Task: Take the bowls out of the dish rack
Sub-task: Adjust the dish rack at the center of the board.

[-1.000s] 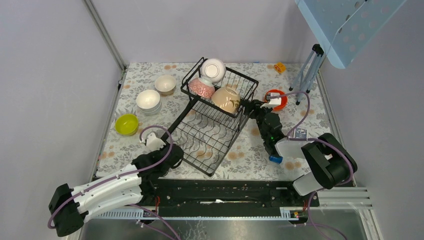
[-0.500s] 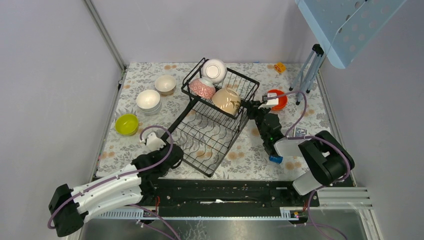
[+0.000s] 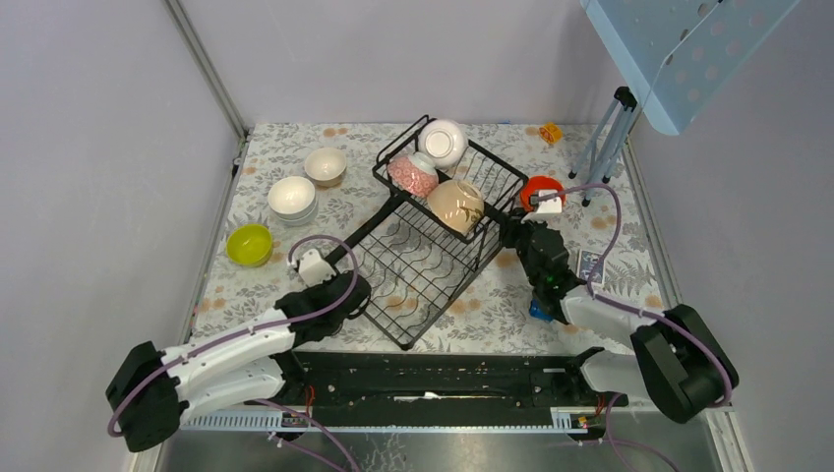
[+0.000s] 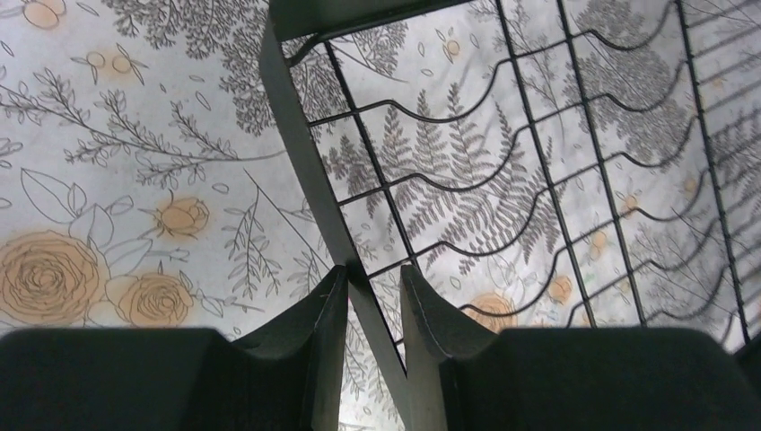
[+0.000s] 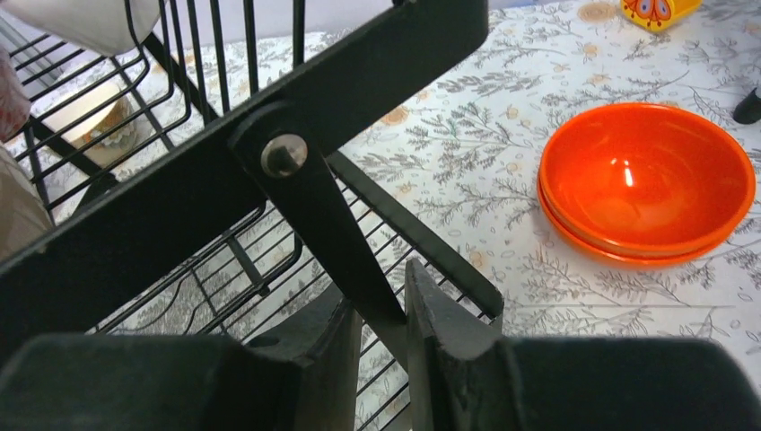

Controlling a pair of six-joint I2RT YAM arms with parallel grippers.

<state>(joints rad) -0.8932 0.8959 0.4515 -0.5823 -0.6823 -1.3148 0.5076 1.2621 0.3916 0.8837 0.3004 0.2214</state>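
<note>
The black wire dish rack (image 3: 413, 285) stands askew mid-table. Its upper basket holds a white bowl (image 3: 443, 143), a pink-patterned bowl (image 3: 413, 175) and a beige bowl (image 3: 455, 205). My left gripper (image 3: 352, 280) is part open around the rack's flat left frame bar (image 4: 301, 153), which runs between the fingertips (image 4: 372, 274). My right gripper (image 3: 508, 231) is shut on the rack's right side strut (image 5: 332, 224), pinched between its fingers (image 5: 381, 305). On the cloth sit stacked orange bowls (image 5: 646, 184), a cream bowl (image 3: 325, 165), stacked white bowls (image 3: 291, 198) and a yellow-green bowl (image 3: 249, 244).
A small blue block (image 3: 540, 310) lies beside my right arm. A yellow toy (image 3: 551, 132) sits at the back right, near tripod legs (image 3: 600, 147). Walls close in the table on the left, back and right.
My right gripper has shut on the rack's side strut. The rack, held at its right side, has shifted right, with its bowls. Both arms have moved with it.
</note>
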